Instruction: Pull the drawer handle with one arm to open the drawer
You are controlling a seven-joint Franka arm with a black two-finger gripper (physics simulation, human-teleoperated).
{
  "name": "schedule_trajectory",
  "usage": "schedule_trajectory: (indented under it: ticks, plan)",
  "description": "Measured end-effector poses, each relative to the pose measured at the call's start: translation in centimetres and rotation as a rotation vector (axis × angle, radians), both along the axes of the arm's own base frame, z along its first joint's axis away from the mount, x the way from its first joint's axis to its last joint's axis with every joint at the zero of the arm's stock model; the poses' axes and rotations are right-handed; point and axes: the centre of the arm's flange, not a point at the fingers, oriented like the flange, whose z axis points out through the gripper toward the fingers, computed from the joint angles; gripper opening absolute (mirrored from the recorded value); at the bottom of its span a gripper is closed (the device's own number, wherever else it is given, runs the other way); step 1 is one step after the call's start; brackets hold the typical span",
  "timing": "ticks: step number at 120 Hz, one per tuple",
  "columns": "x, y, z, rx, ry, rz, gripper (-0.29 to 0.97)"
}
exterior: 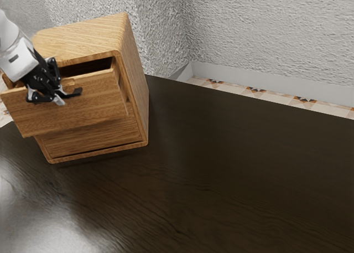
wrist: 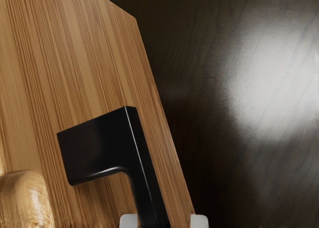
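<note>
Exterior view, gripper (exterior: pixel 57 98) at black handle (exterior: pixel 75 91); upper drawer (exterior: pixel 88 106) partly out

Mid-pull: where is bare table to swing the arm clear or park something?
Free: the dark table from the side of the cabinet out to the exterior view's right, and the stretch in front of the lower drawer. Crowded: around the tool at the pulled-out upper drawer.

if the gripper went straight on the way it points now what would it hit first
Probably the top drawer's front panel, beside its black handle: the gripper points into that face and looks right up against it, though depth is unclear.
</note>
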Motion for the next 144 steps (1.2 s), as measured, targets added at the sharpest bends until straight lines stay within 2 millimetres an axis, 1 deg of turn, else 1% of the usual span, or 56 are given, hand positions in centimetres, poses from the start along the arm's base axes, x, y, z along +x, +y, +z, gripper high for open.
schedule_trajectory:
  ticks: [24, 34, 48, 53, 63, 73, 78, 88, 103, 110, 128, 144]
  plan:
    - [-0.7, -0.4, -0.1, -0.015, 0.019, 0.004, -0.11]
    - [-1.5, -1.6, 0.2, -0.023, 0.017, -0.013, -0.10]
    - [-2.5, -3.3, -0.3, -0.038, 0.028, -0.036, -0.11]
    - [-3.1, -3.8, -0.4, -0.043, 0.028, -0.042, -0.11]
    - [-4.4, -4.1, -0.6, -0.055, 0.025, -0.041, -0.11]
    - [-5.7, -4.4, -0.5, -0.064, 0.018, -0.040, -0.04]
    - [-6.1, -4.5, -0.5, -0.067, 0.018, -0.039, -0.04]
    - [-6.8, -5.5, 0.1, -0.054, 0.013, -0.041, -0.07]
    - [-8.4, -6.4, 0.5, -0.039, 0.014, -0.026, -0.10]
    - [-8.8, -7.0, 0.7, -0.033, 0.019, -0.024, -0.11]
    - [-8.8, -8.1, 0.0, -0.033, 0.044, -0.027, -0.11]
    - [-9.6, -9.2, -0.1, -0.030, 0.047, -0.032, -0.11]
